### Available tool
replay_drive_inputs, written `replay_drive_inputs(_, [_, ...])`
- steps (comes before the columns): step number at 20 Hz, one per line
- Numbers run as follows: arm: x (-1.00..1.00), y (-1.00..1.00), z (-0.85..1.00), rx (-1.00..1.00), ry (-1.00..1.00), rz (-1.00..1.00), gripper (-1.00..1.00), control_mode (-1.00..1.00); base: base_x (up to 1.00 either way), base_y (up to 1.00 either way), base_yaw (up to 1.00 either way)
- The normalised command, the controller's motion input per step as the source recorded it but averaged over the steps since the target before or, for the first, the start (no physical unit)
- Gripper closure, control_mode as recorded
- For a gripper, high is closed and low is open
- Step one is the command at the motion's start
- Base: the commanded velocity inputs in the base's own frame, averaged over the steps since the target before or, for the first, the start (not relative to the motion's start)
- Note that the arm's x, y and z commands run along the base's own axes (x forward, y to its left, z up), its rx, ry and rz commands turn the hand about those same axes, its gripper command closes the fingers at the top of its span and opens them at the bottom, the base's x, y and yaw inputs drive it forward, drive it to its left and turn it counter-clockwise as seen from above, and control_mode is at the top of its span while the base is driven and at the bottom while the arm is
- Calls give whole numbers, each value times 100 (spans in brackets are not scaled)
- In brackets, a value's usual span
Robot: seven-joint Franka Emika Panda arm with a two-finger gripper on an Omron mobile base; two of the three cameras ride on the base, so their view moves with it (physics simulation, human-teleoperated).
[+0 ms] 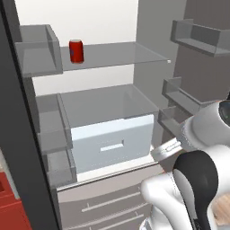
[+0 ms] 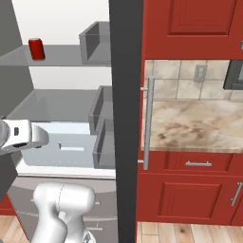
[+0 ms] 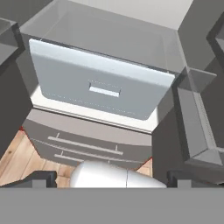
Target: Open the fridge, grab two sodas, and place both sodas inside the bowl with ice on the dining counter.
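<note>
Clearly, one small red soda can (image 1: 76,50) stands upright on the fridge's grey shelf (image 1: 121,55), well above the wide-open, empty gripper (image 3: 111,178) facing the white drawer (image 3: 98,85) below that shelf.

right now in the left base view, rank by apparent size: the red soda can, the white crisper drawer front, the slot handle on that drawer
1. white crisper drawer front
2. red soda can, though it sits farther back, so distance shrinks it
3. slot handle

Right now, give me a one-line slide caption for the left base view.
Open fridge with one red soda can on the upper shelf, above a pale crisper drawer.
</note>
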Motion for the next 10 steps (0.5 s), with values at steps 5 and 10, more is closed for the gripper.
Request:
replay_drive_inputs(5, [0, 0, 0, 0, 0, 0, -100, 100, 59, 16, 0])
replay_drive_inputs(10, [0, 0, 0, 0, 0, 0, -100, 100, 42, 39, 0])
